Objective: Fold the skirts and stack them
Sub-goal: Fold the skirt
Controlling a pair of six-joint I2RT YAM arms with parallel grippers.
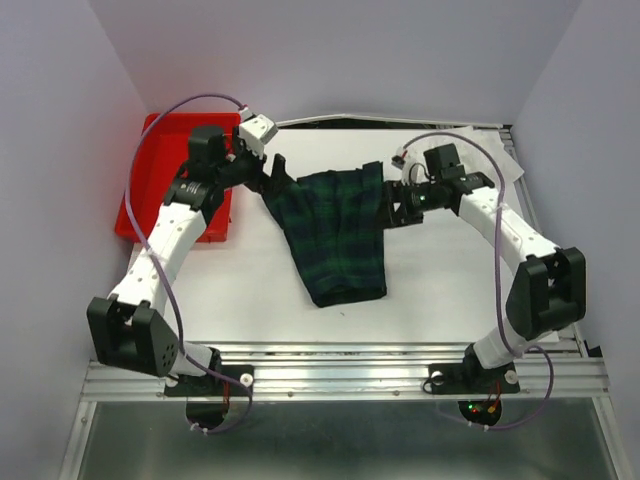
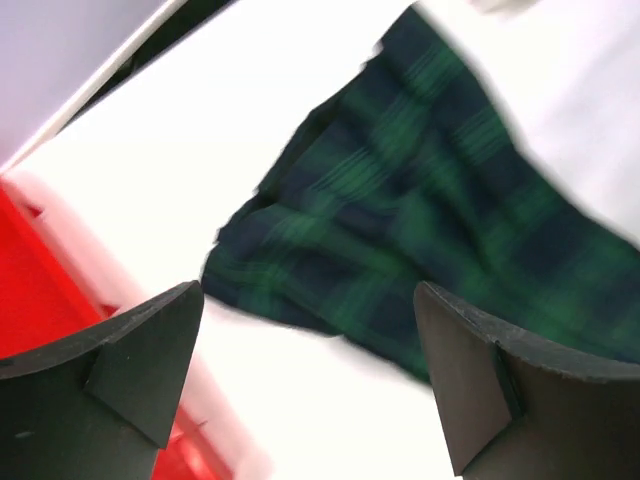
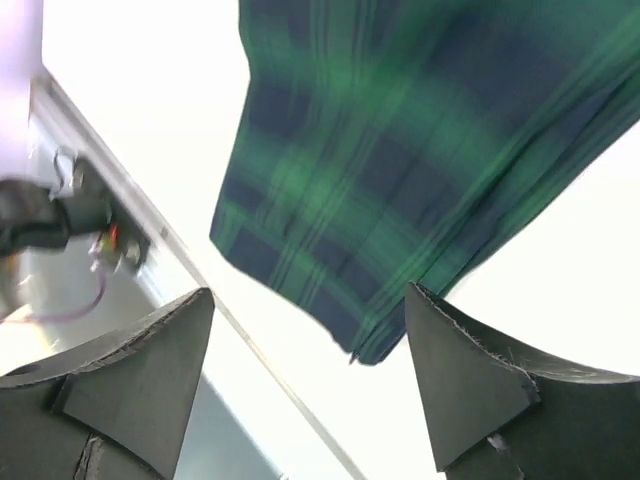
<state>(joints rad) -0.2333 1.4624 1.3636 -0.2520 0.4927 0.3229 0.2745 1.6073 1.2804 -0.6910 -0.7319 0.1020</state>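
The dark green and navy tartan skirt [image 1: 335, 235] lies flat in the middle of the white table, its hem far from me and its waist near. My left gripper [image 1: 272, 178] is open at the skirt's far left corner. In the left wrist view the gripper [image 2: 308, 292] is empty and the skirt [image 2: 400, 200] lies just ahead of it. My right gripper [image 1: 392, 205] is open at the skirt's far right edge. In the right wrist view it [image 3: 308, 290] is empty and the skirt [image 3: 400, 150] lies beyond the fingertips. I cannot make out the white garment.
A red plastic tray [image 1: 150, 175] stands at the far left, under the left arm, and shows in the left wrist view [image 2: 40, 300]. White walls close in the back and sides. A metal rail [image 1: 340, 375] runs along the near edge of the table.
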